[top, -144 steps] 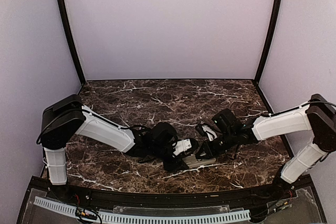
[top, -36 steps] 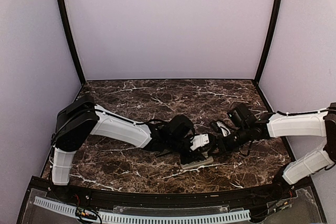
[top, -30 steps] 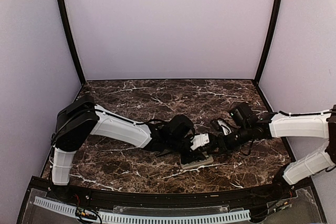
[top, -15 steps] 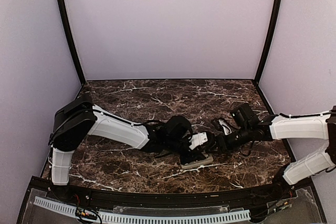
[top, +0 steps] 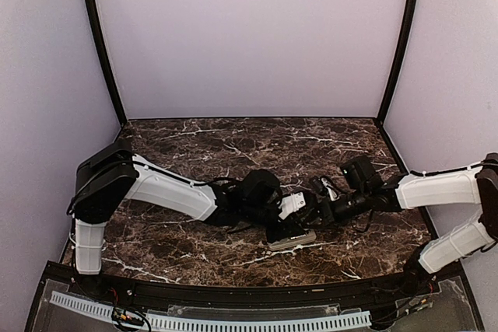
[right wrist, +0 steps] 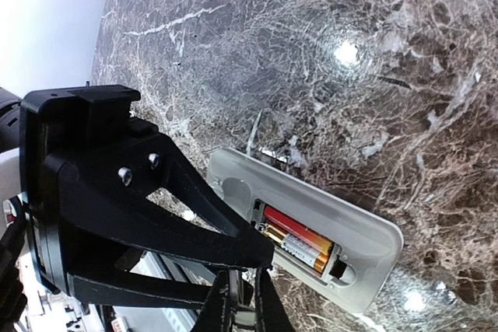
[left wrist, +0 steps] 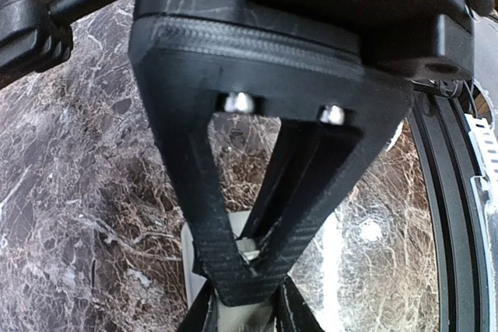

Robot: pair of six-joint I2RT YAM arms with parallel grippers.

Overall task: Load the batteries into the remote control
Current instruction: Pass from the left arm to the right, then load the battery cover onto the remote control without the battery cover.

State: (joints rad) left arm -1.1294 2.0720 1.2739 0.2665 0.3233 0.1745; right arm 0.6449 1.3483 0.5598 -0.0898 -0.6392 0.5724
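**Remote control on the table with two batteries in its open bay, a claw on each side**

We see the remote control (right wrist: 346,219), a pale grey bar, lying back side up on the dark marble table (top: 233,145). It sits in the near half of the table, roughly midway between the two arms. Its battery bay is uncovered. Two batteries (right wrist: 299,240), red and gold, lie side by side inside it.

The right claw (right wrist: 263,256) reaches in from the right. Its two black fingers are closed almost to a single point, most likely with the remote's edge between them. That point sits at the remote's long edge, just beside the bay.

The left claw (left wrist: 243,281) comes in from the left and hangs over the remote, its fingers drawn into a narrow V. We cannot tell whether it grips the remote or only presses on it.
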